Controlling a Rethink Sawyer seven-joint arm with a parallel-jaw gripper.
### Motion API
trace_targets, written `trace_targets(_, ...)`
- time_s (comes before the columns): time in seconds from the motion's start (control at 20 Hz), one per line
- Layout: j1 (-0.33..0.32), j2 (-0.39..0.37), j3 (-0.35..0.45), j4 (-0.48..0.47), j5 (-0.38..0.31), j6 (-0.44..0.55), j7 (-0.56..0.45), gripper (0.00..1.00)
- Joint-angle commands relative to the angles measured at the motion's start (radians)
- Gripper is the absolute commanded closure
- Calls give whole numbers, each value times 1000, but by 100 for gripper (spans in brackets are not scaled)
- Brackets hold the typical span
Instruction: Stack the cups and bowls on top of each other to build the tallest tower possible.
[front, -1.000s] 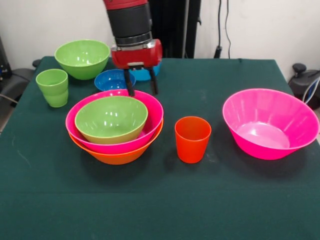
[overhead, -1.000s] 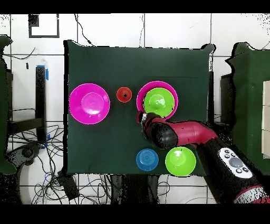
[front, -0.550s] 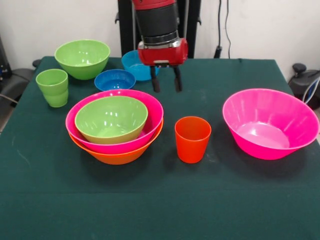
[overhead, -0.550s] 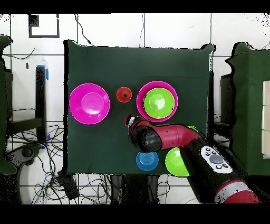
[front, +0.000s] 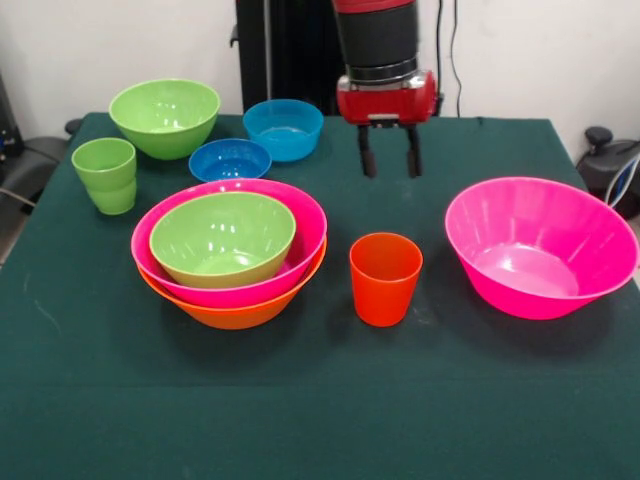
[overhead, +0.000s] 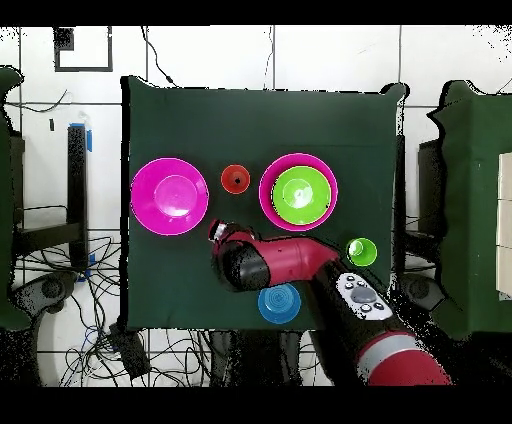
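A dark green cloth covered the table (front: 320, 420) before a pale wall. The gripper (front: 389, 163) hung upper centre, jaws apart and empty; the tower (front: 230, 255) sat centre-left, orange-red cup (front: 385, 278) beside it.

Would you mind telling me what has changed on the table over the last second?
The gripper swung away from the stacked bowls toward the pink bowl, open and empty throughout. The orange cup and the other dishes stayed put.
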Motion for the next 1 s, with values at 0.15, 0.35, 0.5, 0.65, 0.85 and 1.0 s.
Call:
trace_targets(0.15, 122, 59, -73, 21, 131, -135, 242, 0)
trace_targets(0.35, 157, 91, -87, 1, 178, -177, 240, 0)
trace_targets(0.5, 184, 105, -98, -7, 214, -205, 245, 0)
trace_targets(0.65, 198, 129, -100, -21, 241, -237, 237, 0)
trace_targets(0.85, 189, 189, -110, -57, 238, -278, 197, 0)
trace_targets(1.0, 161, 223, -101, -70, 214, -292, 168, 0)
